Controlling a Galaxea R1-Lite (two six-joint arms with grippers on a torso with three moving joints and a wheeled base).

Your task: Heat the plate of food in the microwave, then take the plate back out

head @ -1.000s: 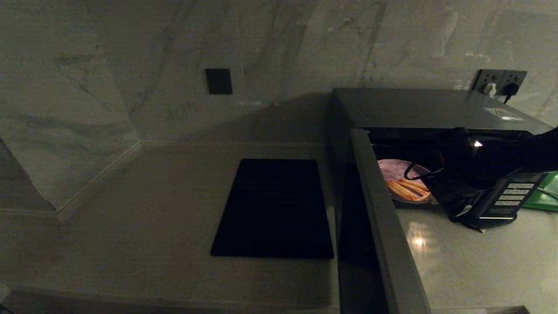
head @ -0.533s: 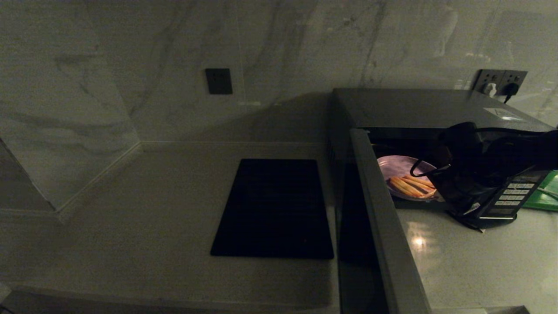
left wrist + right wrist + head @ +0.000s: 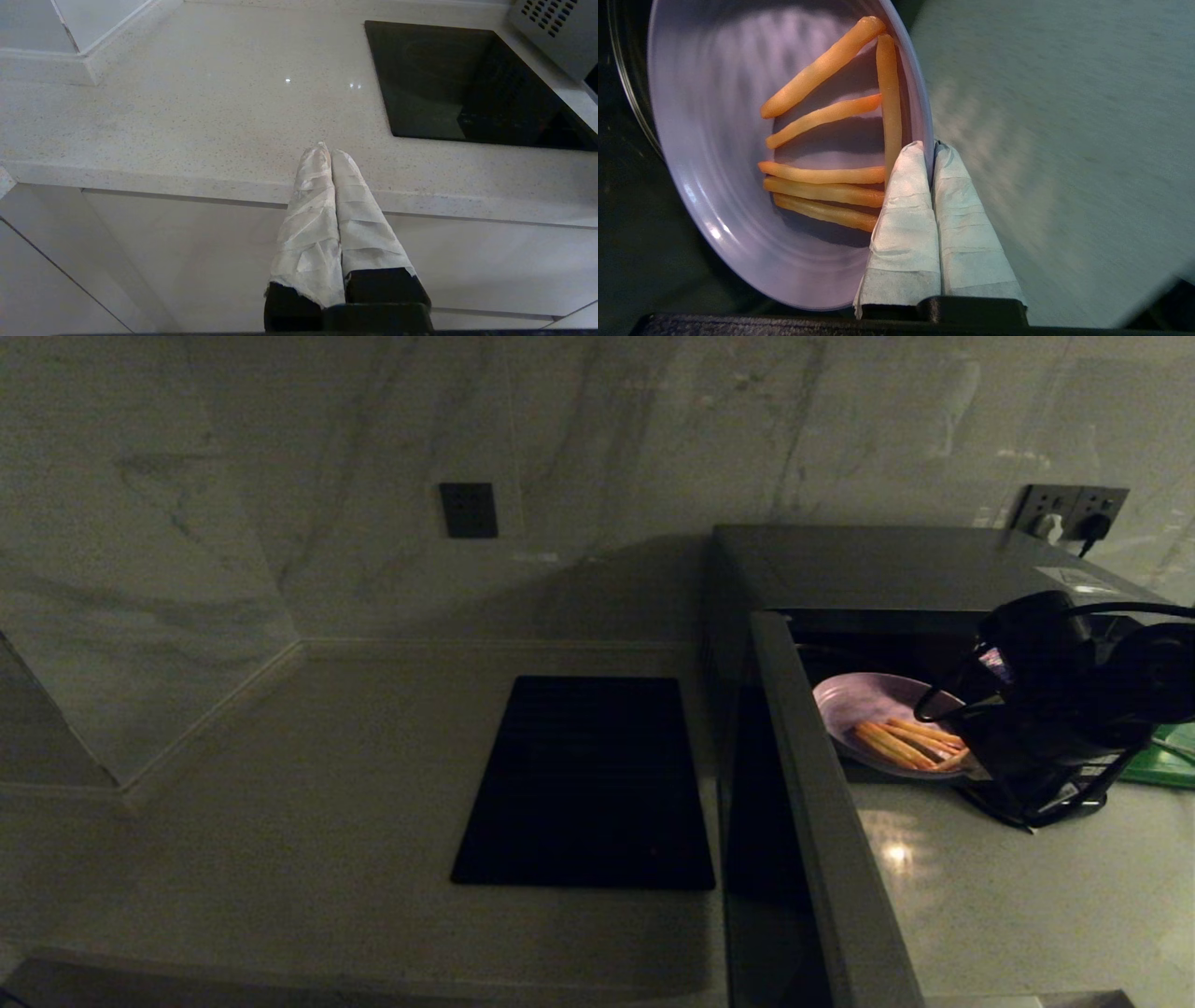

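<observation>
Both fingers of my right gripper (image 3: 931, 148) pinch the rim of the plate of food (image 3: 864, 705), held at the mouth of the microwave (image 3: 896, 569). My left gripper (image 3: 327, 151) hangs closed, empty, over the counter edge (image 3: 187, 177).

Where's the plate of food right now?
Head view, right side: the plate of food sits at the microwave mouth, beside the open door, rim pinched by the right end effector.
</observation>
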